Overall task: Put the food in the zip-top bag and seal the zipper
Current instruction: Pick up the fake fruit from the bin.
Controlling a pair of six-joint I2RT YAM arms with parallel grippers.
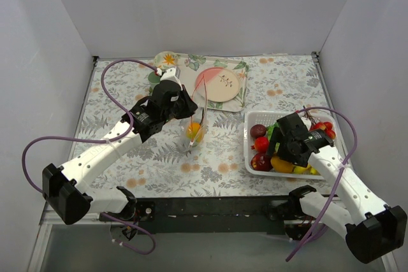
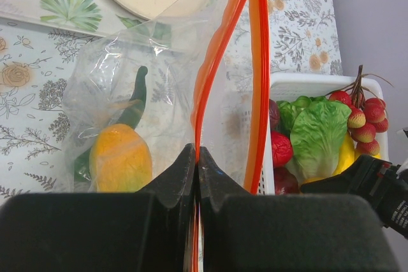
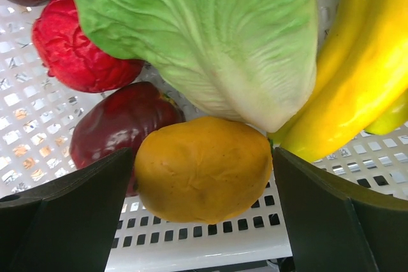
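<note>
right wrist view: the right gripper (image 3: 204,164) stands wide open, fingers flanking an orange fruit (image 3: 201,176) centred between them, by the near wall of the white basket (image 3: 191,246). left gripper (image 2: 197,160) pinches the zipper (image 2: 217,62), holding the zip-top bag (image 2: 127,74) up mid-tabletop, left of the basket.

Orange zipper (image 2: 258,62), green lettuce (image 3: 204,30), white basket (image 3: 191,246)

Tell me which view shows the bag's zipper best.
Left wrist: the zipper runs up the frame, two orange strips apart, left gripper shut on one. Top external shows a faint thin line; right wrist shows none.
</note>
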